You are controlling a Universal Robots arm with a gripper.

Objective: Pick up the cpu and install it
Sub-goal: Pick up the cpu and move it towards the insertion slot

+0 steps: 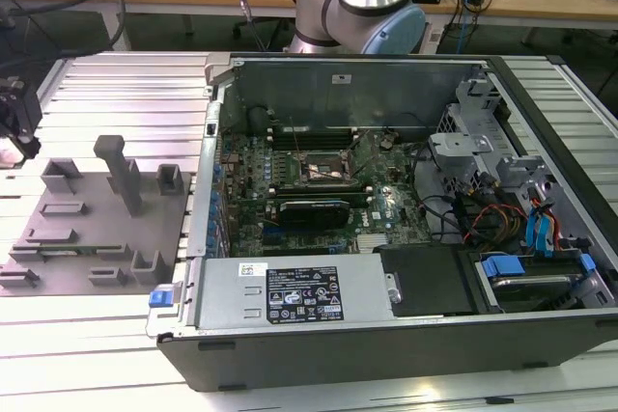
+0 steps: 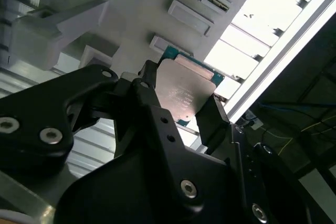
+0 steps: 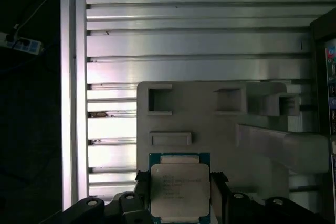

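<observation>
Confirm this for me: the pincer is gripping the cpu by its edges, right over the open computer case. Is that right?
Not quite. The pincer does grip the cpu by its edges, but over the grey tray, not the open computer case. The first wrist view shows the tray directly behind the cpu.

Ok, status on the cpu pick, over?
Gripper jaws shut on the cpu, one each side. Cpu over the grey tray. Tall tray post close by, apart from it.
</observation>
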